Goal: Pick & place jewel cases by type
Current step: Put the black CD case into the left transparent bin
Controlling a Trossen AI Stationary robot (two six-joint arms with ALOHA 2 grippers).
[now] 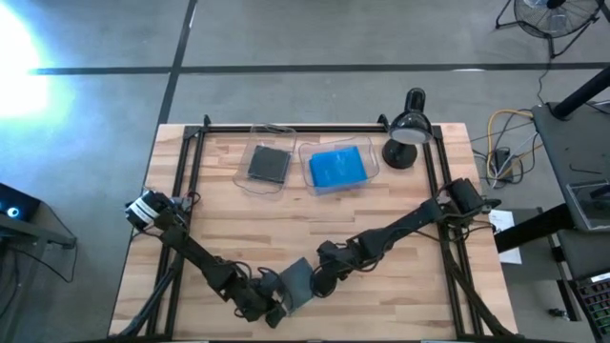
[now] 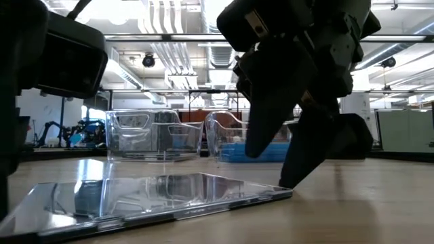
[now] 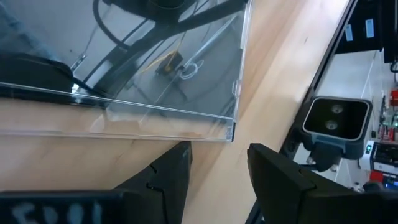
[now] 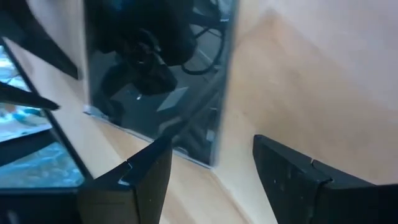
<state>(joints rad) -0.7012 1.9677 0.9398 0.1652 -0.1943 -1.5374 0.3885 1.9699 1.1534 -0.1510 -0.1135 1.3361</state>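
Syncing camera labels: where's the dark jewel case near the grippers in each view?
High: dark jewel case at front-centre, between both grippers.
Low: lying flat in the foreground.
Left wrist: glossy pane ahead of the open fingers.
Right wrist: dark slab ahead of the open fingers.
Shared landmark: the wooden table.

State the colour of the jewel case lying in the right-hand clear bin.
Bright blue jewel case, seen best in the high view.
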